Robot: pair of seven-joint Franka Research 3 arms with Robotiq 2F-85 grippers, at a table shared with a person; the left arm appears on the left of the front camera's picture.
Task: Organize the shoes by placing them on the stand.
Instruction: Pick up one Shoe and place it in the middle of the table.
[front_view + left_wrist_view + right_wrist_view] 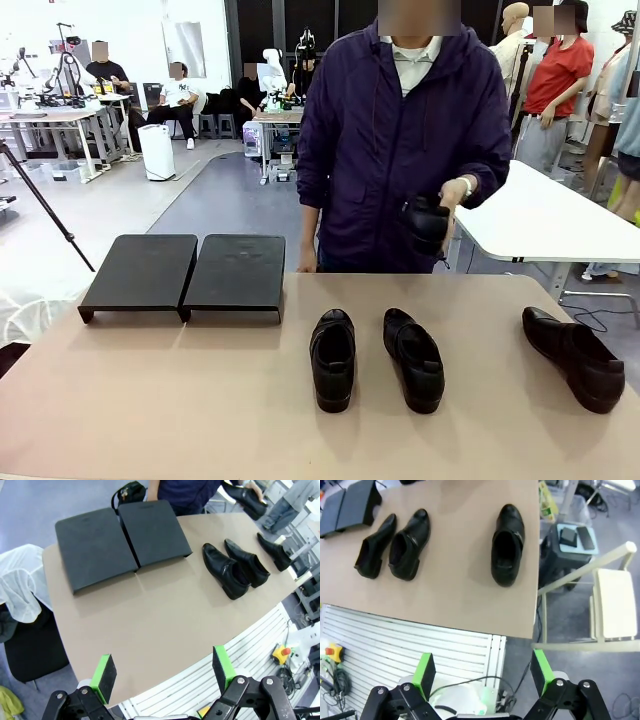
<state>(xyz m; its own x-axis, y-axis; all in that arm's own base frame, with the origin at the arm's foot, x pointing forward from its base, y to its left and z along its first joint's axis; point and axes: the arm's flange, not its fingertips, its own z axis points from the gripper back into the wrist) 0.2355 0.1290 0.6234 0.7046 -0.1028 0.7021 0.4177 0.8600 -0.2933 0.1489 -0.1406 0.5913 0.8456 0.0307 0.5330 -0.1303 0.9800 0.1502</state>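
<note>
Task is barely starting: the stand (180, 270) is sitting at the far left of the counter (180, 410) with no shoe resting on it yet. The left shoe (333, 360) and middle shoe (413, 362) are lying close together mid-counter, and the right shoe (573, 358) well apart near the right edge, while the person's hand (455, 190) is holding the fourth shoe (425, 224) above the far edge. Both arms' jaws are standing wide, gripping nothing, hovering off the near edge, so all four placements are looking outstanding.
</note>
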